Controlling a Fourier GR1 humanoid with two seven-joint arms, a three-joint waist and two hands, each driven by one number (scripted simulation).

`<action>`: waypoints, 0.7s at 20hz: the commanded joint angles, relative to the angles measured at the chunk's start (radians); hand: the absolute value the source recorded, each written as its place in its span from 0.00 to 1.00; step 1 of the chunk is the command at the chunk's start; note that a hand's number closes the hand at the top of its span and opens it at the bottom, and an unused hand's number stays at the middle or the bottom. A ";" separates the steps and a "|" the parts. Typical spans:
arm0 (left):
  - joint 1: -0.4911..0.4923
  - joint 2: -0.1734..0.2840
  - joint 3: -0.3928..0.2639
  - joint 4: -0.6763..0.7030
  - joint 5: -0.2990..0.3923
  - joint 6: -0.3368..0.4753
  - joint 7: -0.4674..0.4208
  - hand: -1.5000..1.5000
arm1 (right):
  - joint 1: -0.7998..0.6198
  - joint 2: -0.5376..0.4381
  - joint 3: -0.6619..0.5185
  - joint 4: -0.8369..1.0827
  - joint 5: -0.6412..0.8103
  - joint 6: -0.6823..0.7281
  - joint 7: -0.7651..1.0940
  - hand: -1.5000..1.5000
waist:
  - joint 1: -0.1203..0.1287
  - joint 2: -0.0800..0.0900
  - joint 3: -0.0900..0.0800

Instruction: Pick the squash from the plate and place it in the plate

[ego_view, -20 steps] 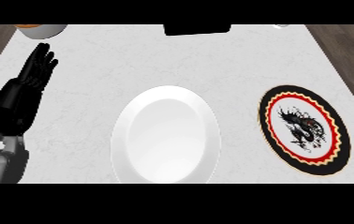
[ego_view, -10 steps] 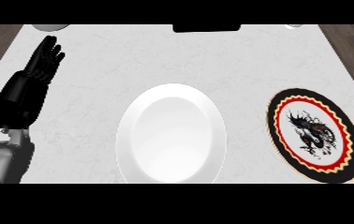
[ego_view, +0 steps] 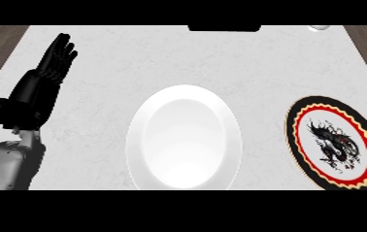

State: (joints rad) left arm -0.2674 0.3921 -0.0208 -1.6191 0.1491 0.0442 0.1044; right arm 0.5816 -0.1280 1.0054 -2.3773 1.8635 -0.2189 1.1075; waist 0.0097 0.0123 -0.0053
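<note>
A plain white plate (ego_view: 183, 139) lies in the middle of the counter with nothing on it. At the right edge sits a second plate (ego_view: 326, 141), white with a black, red and yellow rim and a dark dragon figure in its centre; it also bears nothing. No squash shows anywhere. My left hand (ego_view: 44, 85) rests open at the left edge, fingers straight and pointing up, apart from both plates. My right hand is out of view.
The pale marble counter (ego_view: 215, 61) fills the view. A black object (ego_view: 224, 28) sits at the far edge, centre. A small pale round thing (ego_view: 318, 28) shows at the far right corner. Brown floor borders the counter's far corners.
The view has shifted: both plates and my left hand appear slightly further right and the black object at the far edge higher. The round object at the top left has left the view.
</note>
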 commanded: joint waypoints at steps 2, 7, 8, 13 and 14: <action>-0.026 -0.030 -0.036 -0.016 -0.012 0.007 0.009 0.50 | -0.169 0.122 -0.019 0.108 -0.038 -0.016 0.171 1.00 | 0.025 0.014 0.002; -0.039 -0.004 -0.009 -0.011 -0.004 -0.007 0.020 0.50 | -0.212 0.121 -0.088 0.175 -0.104 -0.016 0.186 1.00 | 0.038 0.016 0.003; -0.039 -0.001 0.000 -0.006 0.018 -0.024 0.016 0.50 | -0.211 0.121 -0.107 0.165 -0.114 0.001 0.186 1.00 | 0.042 0.020 0.001; -0.036 -0.023 -0.026 0.001 -0.006 -0.015 -0.003 0.50 | -0.299 0.122 -0.195 0.260 -0.242 -0.007 0.183 1.00 | 0.058 0.024 0.004; -0.047 -0.006 -0.007 0.010 0.003 -0.020 0.016 0.50 | -0.298 0.122 -0.188 0.268 -0.244 -0.056 0.214 1.00 | 0.047 0.019 0.004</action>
State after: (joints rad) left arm -0.3073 0.3786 -0.0360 -1.6151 0.1492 0.0287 0.1122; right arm 0.3902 -0.1163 0.8768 -2.2611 1.6462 -0.2215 1.1384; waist 0.0527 0.0321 -0.0025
